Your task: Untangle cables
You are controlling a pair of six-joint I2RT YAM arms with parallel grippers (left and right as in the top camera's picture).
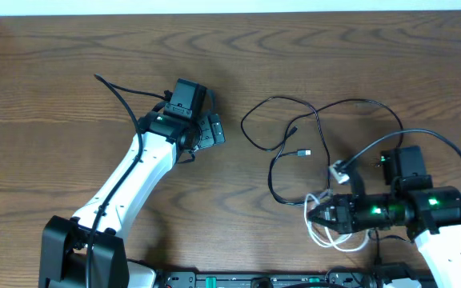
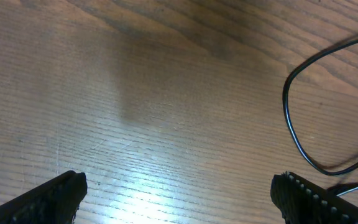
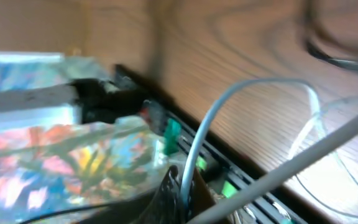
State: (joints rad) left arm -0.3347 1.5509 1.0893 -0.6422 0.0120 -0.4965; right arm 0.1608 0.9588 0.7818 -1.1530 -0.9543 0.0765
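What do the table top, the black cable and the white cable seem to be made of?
The table top looks like wood or wood-look laminate: dark brown, visible grain, soft sheen under the light. The black cable seems to have a smooth plastic or rubber jacket; it bends into loose loops. The white cable looks much the same, also curling in soft loops.

Two cables lie on one wooden surface (image 1: 54,72): one black cable (image 1: 270,180), one white cable (image 1: 338,170). Two robot arms: left arm (image 1: 134,172), right arm (image 1: 446,228).

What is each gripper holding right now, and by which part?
The right gripper is shut on the white cable, somewhere along its length. The left gripper is open and empty.
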